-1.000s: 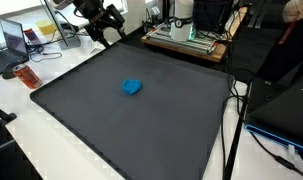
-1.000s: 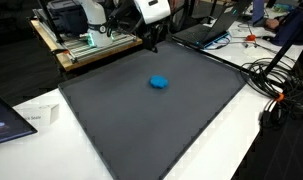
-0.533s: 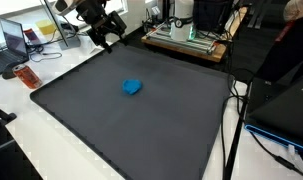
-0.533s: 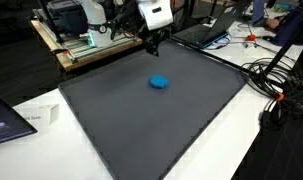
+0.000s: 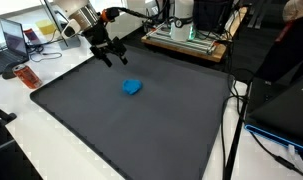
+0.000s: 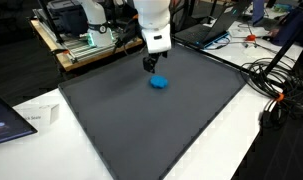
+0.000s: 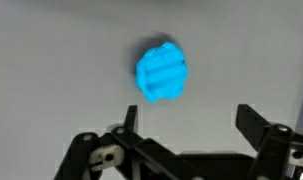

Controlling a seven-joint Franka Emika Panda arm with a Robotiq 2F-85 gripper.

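Note:
A small crumpled blue object (image 5: 132, 87) lies near the middle of a large dark mat (image 5: 111, 125); it also shows in the other exterior view (image 6: 160, 82). My gripper (image 5: 115, 57) hangs above the mat, a little short of the blue object, and shows in the other exterior view too (image 6: 151, 62). In the wrist view the blue object (image 7: 162, 73) lies above and between my two black fingers (image 7: 189, 118), which are spread wide apart and hold nothing.
The dark mat (image 6: 141, 125) covers a white table. A machine on a wooden board (image 5: 191, 35) stands behind the mat. A laptop (image 5: 13, 42) and an orange-red item (image 5: 27, 76) lie beside it. Cables (image 6: 281, 85) trail along one side.
My gripper has moved from the mat's far edge down and inward toward the blue object. The blue object has not moved.

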